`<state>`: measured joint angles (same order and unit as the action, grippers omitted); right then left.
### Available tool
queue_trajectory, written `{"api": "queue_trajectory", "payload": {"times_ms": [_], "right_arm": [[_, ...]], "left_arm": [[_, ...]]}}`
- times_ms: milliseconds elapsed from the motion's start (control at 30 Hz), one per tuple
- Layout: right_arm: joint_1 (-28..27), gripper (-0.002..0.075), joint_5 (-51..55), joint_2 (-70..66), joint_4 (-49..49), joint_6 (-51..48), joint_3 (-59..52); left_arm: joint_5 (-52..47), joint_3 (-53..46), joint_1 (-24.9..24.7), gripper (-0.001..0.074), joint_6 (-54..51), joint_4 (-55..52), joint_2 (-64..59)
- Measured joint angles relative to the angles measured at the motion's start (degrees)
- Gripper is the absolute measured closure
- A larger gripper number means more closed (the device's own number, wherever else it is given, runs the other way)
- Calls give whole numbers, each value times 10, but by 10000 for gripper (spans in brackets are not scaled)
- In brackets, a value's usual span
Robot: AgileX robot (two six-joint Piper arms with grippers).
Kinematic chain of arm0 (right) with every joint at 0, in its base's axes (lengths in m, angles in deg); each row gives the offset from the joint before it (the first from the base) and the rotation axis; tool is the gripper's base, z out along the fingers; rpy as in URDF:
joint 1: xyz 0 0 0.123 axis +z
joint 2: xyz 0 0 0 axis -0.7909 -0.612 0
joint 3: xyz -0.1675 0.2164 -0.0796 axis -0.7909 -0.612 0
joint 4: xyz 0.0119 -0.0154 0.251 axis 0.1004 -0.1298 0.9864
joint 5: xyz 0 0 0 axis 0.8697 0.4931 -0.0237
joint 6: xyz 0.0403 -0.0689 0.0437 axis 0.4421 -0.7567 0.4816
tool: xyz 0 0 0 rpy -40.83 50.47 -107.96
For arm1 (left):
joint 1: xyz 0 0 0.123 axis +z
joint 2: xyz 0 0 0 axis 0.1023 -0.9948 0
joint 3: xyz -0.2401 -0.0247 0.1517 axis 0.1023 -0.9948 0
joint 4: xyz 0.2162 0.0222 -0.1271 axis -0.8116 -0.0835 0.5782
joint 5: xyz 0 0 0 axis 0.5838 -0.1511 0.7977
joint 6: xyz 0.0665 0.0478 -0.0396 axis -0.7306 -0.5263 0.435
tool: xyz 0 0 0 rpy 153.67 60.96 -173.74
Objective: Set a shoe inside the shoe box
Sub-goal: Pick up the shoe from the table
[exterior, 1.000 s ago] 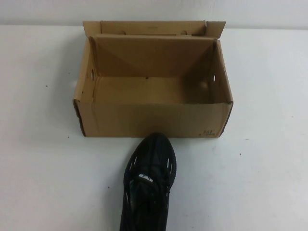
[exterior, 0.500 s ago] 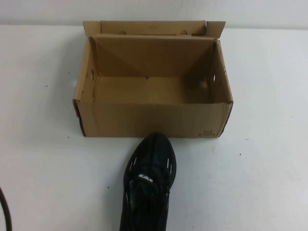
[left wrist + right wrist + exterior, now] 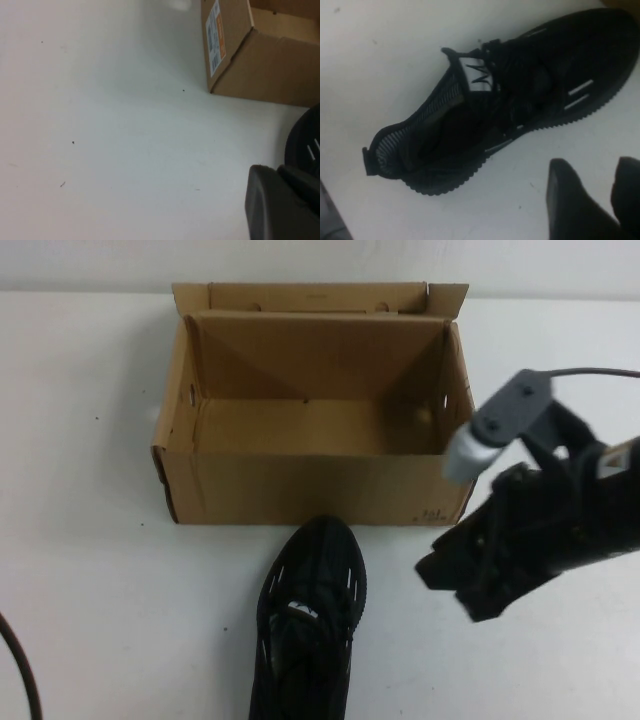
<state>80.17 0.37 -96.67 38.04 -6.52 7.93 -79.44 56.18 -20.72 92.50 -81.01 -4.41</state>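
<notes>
The right pincer (image 3: 462,585) has come into the high view within the last half second, where a moment before only the shoe box and the shoe showed. It hangs above the white desk (image 3: 90,590), just beside the near right corner of the shoe box (image 3: 315,485) and off to the right of the shoe (image 3: 308,615). In the right wrist view its two dark fingers (image 3: 572,205) stand a little apart with nothing between them, and the shoe (image 3: 495,105) lies full length before them, untouched. This arrival likely means the reach for the shoe has only begun and no grasp is made yet.

The left pincer (image 3: 282,205) shows only as a dark edge in its own wrist view, low near the desk (image 3: 100,125) to the left of the shoe; it is shut.

The shoe rests on the desk with its toe touching or nearly touching the near wall of the shoe box, heel pointing away from it. The shoe box stands open, its lid flap folded back behind it, and its inside is bare brown cardboard with nothing in it.
</notes>
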Motion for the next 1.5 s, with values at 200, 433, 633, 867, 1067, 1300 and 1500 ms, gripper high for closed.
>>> {"api": "queue_trajectory", "payload": {"times_ms": [200,433,633,867,1067,1300,1500], "right_arm": [[128,425,-11,-94,-84,14,81],[181,264,-12,-187,-119,15,154],[195,253,-20,-261,-174,15,176],[197,449,-50,-319,-235,58,176],[201,701,-37,-321,-236,82,195],[215,725,20,-316,-239,175,272],[242,726,78,-303,-217,236,379]], "left_arm": [[-9,0,0,737,-1,0,0],[-19,0,0,737,-1,0,0],[-32,0,0,737,-1,0,0],[-46,0,0,737,-2,0,0],[-62,0,0,737,-45,-7,0],[-55,0,0,704,-202,50,0],[-30,0,0,391,-350,191,0]]}}
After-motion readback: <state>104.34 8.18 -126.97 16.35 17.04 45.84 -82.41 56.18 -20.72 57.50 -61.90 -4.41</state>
